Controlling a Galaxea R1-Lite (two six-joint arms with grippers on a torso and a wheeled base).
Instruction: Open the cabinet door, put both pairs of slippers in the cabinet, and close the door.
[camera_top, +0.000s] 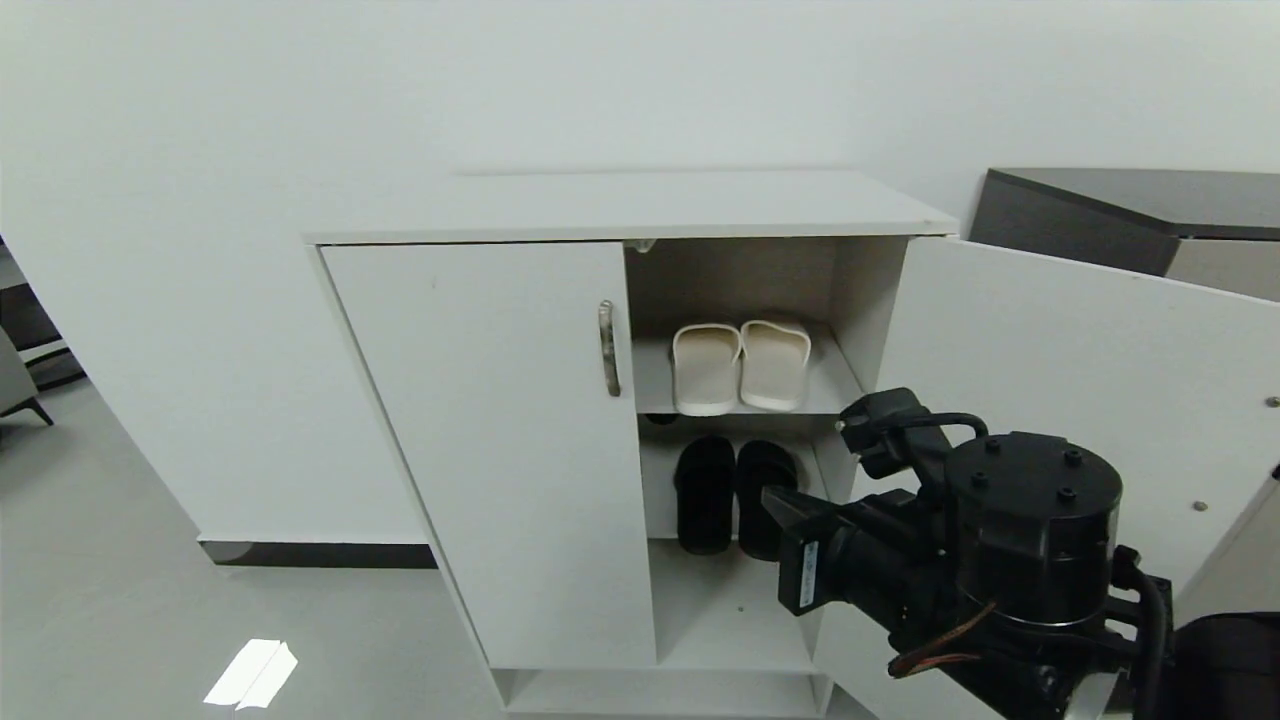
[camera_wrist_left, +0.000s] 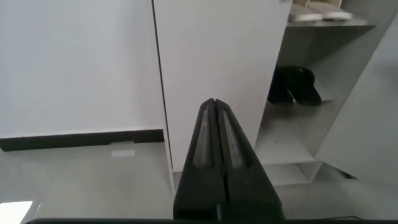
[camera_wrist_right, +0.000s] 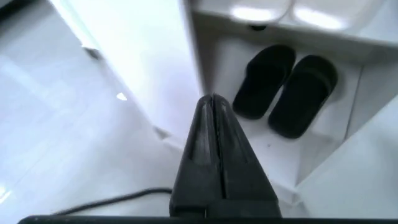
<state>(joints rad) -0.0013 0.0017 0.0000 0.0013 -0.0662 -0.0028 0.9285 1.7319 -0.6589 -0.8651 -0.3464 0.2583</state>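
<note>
The white cabinet (camera_top: 480, 440) stands against the wall with its left door shut and its right door (camera_top: 1060, 380) swung open. A pair of white slippers (camera_top: 740, 365) lies on the upper shelf. Below it, a pair of black slippers (camera_top: 735, 495) lies on the middle shelf. My right gripper (camera_wrist_right: 212, 99) is shut and empty, hanging in front of the open compartment just short of the black slippers (camera_wrist_right: 286, 87). My left gripper (camera_wrist_left: 214, 102) is shut and empty, low in front of the shut left door (camera_wrist_left: 211, 56), well back from it.
A metal handle (camera_top: 607, 348) runs down the left door's inner edge. A dark grey unit (camera_top: 1130, 215) stands behind the open door. A chair leg (camera_top: 20, 395) shows at the far left. Open grey floor (camera_top: 150, 620) lies left of the cabinet.
</note>
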